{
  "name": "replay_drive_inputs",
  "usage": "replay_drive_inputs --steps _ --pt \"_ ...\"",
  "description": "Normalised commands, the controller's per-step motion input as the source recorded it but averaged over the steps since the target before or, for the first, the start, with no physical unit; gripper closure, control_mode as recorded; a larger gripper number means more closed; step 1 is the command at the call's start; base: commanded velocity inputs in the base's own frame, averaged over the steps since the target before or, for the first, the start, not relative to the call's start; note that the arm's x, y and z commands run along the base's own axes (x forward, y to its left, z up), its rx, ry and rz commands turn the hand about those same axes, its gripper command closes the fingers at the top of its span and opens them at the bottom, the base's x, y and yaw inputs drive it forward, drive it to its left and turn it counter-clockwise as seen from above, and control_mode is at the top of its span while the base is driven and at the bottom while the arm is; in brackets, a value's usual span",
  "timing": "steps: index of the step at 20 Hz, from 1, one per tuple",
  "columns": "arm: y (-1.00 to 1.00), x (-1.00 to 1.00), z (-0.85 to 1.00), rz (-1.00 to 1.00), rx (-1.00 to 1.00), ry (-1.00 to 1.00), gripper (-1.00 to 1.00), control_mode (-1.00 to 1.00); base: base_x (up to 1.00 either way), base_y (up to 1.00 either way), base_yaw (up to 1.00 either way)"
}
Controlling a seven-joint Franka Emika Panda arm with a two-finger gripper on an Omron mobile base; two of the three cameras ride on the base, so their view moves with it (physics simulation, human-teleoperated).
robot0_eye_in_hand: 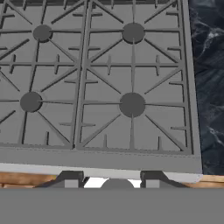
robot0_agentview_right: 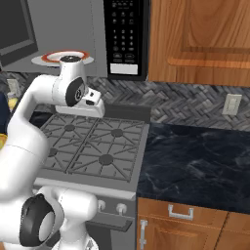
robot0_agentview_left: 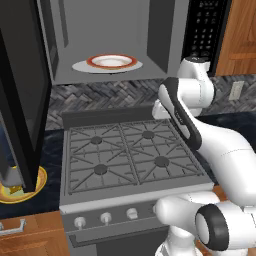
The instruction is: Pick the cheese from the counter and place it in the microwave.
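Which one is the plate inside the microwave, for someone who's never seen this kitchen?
Find the open microwave above the stove. On its glass turntable sits the plate: white with a red rim, unlike the yellow-orange dish down on the counter.

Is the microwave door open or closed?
Open. The microwave shows its grey inside and a red-rimmed plate, and its black door swings out left.

Kitchen corner w/ a grey gas stove (robot0_agentview_left: 131, 155) in the middle: four burners under grey grates, row of round knobs (robot0_agentview_left: 105, 217) along its front edge. Behind it, a grey herringbone tile wall (robot0_agentview_right: 195, 105) w/ a pale outlet (robot0_agentview_right: 231, 104) at right. Brown wooden upper cabinet (robot0_agentview_right: 205, 39) above right; matching lower cabinets (robot0_agentview_right: 190, 224) w/ silver handles (robot0_agentview_right: 179, 212) below. Even, flat light, no windows seen.
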Motion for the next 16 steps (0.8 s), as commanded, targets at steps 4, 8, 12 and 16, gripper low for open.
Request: replay_drive_inputs --steps 4,8,12,16 --pt "0.01 -0.32 -0.01 0.02 0.00 -0.02 -1.00 -1.00 0.00 0.00 0.00" --pt "0.72 -0.98 -0.18 0.01 0.00 -0.23 -1.00 -1.00 0.00 0.00 0.00" --pt "1.00 -0.93 -0.21 0.01 0.00 -0.35 -1.00 -1.00 0.00 0.00 0.00" --pt "0.91 -0.63 -0.12 0.01 0.00 -0.35 -1.00 -1.00 0.00 0.00 0.00"
